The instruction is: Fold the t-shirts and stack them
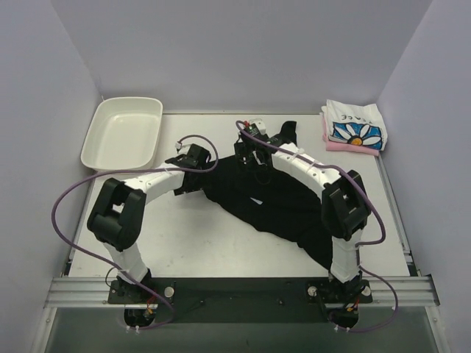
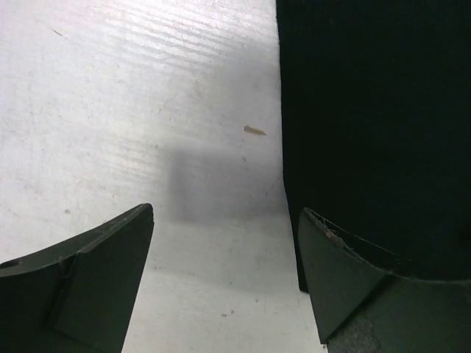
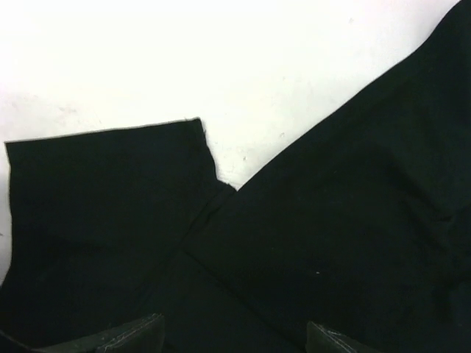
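A large black t-shirt [image 1: 272, 209] lies spread and rumpled across the middle of the table, a small white tag [image 1: 255, 200] showing on it. My left gripper [image 1: 183, 175] hovers open at the shirt's left edge [image 2: 368, 110]. In the left wrist view [image 2: 227, 213] bare table lies between the fingers, and the right finger [image 2: 353, 279] is over the hem. My right gripper [image 1: 254, 158] is open low over the shirt's far part. In its wrist view [image 3: 234, 323] a sleeve [image 3: 103, 198] and the body [image 3: 353, 206] lie below. Nothing is held. A folded white daisy-print shirt [image 1: 356, 126] rests on a pink one [image 1: 352, 148].
A white plastic tray [image 1: 121, 132] stands at the back left corner. The folded stack is at the back right, against the wall. Grey walls enclose the table on three sides. Bare tabletop [image 1: 191, 235] shows left of and in front of the black shirt.
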